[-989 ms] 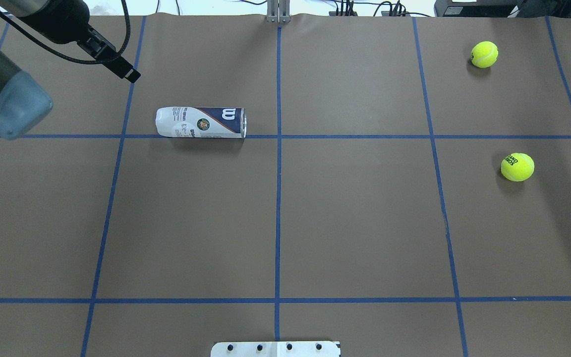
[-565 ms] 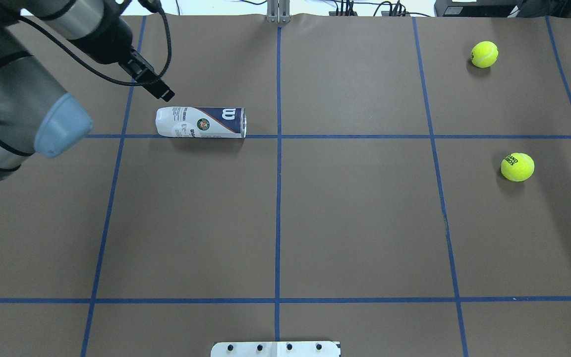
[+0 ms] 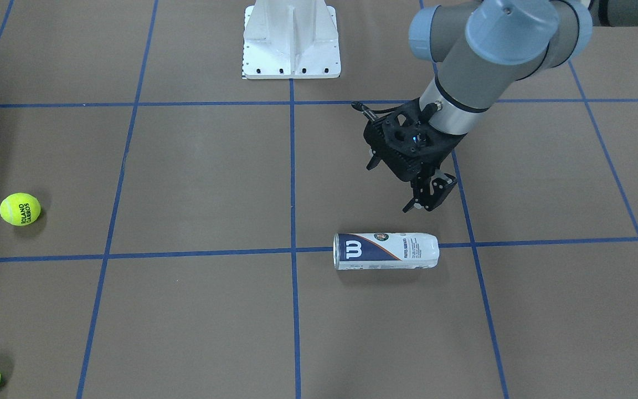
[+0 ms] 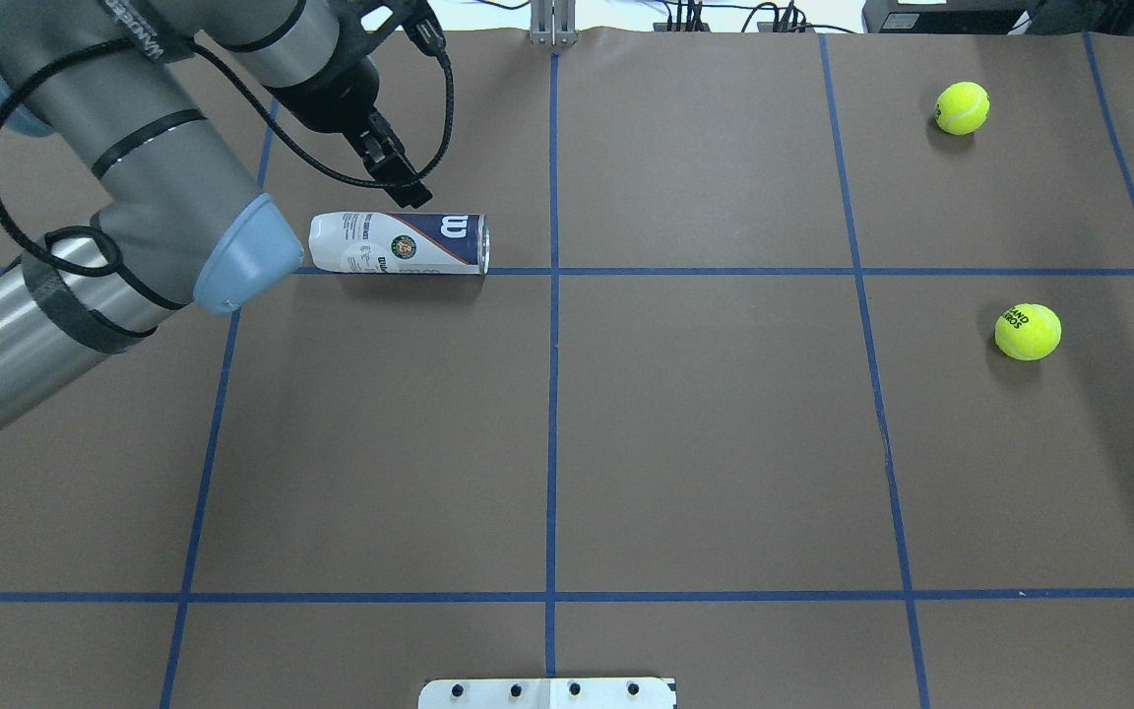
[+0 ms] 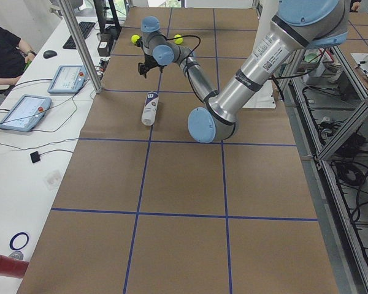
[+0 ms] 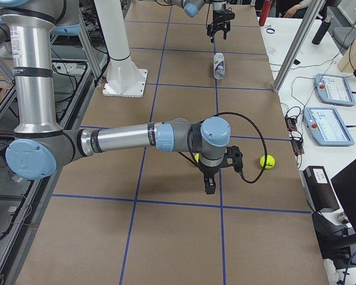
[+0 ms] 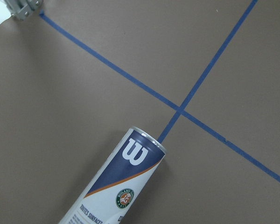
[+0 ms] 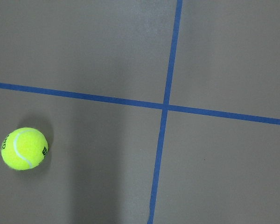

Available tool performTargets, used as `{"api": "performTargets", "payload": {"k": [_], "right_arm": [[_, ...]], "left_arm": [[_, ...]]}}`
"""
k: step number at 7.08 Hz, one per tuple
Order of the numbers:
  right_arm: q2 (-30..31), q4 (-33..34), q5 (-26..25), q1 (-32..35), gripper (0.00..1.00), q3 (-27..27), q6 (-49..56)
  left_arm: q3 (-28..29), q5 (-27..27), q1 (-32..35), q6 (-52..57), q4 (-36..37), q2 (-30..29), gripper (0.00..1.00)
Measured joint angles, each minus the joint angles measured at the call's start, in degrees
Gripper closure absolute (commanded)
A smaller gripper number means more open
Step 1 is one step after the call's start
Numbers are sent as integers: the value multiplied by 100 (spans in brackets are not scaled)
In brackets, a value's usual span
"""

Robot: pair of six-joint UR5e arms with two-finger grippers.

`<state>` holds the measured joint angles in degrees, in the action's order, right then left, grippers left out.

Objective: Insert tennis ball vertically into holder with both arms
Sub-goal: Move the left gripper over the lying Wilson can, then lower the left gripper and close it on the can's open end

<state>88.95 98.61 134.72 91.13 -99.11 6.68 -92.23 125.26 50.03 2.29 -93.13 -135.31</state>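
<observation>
The holder (image 4: pixel 400 242) lies on its side on the brown table, open end toward the centre line; it also shows in the front view (image 3: pixel 385 251) and the left wrist view (image 7: pixel 116 186). My left gripper (image 4: pixel 409 192) hovers over it, apart from it, fingers open and empty (image 3: pixel 428 199). Two yellow tennis balls (image 4: pixel 963 107) (image 4: pixel 1028 332) rest on the table's right side. My right gripper (image 6: pixel 209 187) shows only in the exterior right view, low over the table near a ball (image 6: pixel 267 160); I cannot tell whether it is open. The right wrist view shows one ball (image 8: pixel 24 148).
The white pedestal base (image 4: pixel 547 692) stands at the near edge, centre (image 3: pixel 291 44). Blue tape lines grid the table. An operator (image 5: pixel 3 49) sits at a side bench with tablets beyond the table's far edge.
My left arm has swung in from the far left corner to the right, bringing its gripper over the holder. The holder and the balls have not moved.
</observation>
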Motion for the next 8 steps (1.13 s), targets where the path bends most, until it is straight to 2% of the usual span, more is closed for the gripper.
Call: {"api": "performTargets", "payload": {"k": [2,4,8], "right_arm": [[-2,0,-6,-9,0,8,0],[-8,0,-7,-20,0,19,0],[1,8,-7,-25,0,38,-7]], "left_arm": [[799,-230,-221,628,-9,-616,1],[1413,-694,-333,1359,-12,-1037,1],[1944,-1855,-866,2249,-5,-1153,1]]}}
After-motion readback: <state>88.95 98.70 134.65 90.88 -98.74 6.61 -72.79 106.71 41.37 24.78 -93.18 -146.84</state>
